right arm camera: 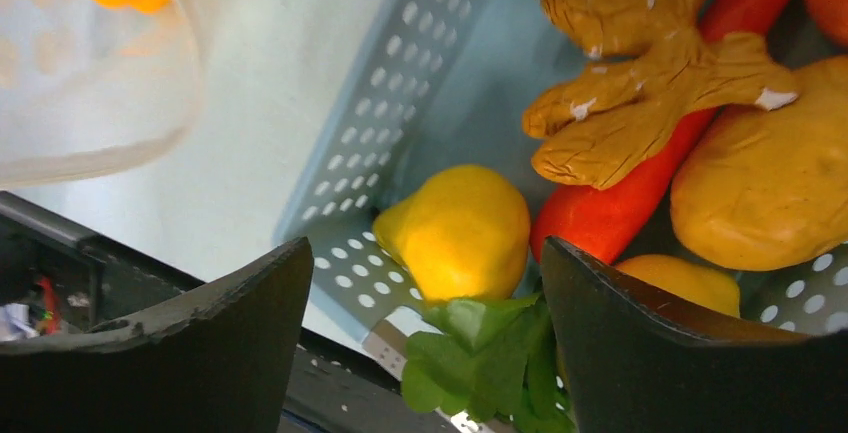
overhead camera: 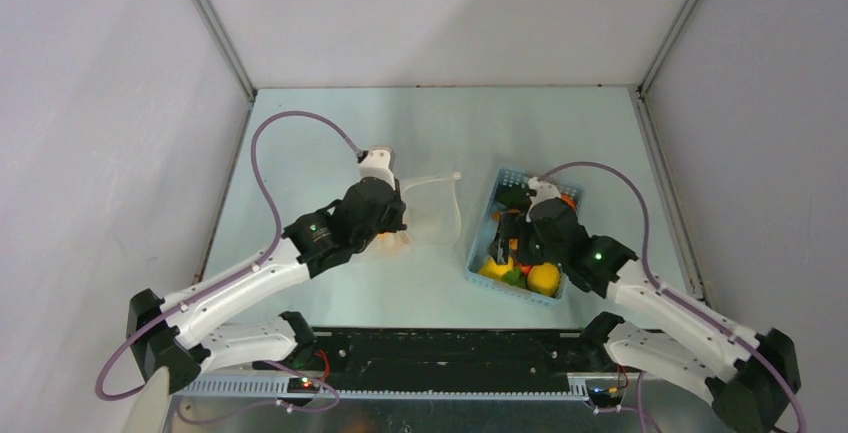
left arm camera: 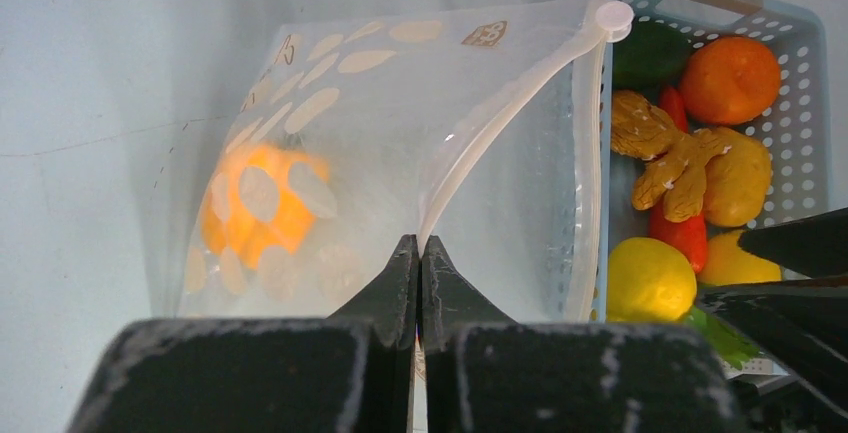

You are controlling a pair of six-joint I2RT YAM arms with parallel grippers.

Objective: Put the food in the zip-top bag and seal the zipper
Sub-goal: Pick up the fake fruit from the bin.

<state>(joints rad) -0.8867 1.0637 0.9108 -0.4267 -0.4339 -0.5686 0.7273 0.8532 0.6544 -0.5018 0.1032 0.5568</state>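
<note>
The clear dotted zip-top bag (left arm camera: 400, 123) is held up off the table, its mouth facing the basket. My left gripper (left arm camera: 419, 245) is shut on the white zipper (left arm camera: 500, 123) strip; the slider (left arm camera: 613, 19) sits at the far end. One orange-yellow piece of food (left arm camera: 262, 203) lies inside the bag. More food fills the basket: a yellow lemon (right arm camera: 460, 228), a green leafy piece (right arm camera: 490, 353), a red pepper (right arm camera: 610, 213) and a tan ginger-like bit (right arm camera: 640, 103). My right gripper (right arm camera: 425, 253) hangs open just above the lemon and the leaf, nothing between its fingers.
The light blue perforated basket (overhead camera: 483, 223) stands right of the bag, near the table's front edge, its middle under my right gripper (overhead camera: 510, 231). An orange fruit (left arm camera: 730, 78) and a dark green piece (left arm camera: 650, 53) lie at its far end. White walls enclose the table.
</note>
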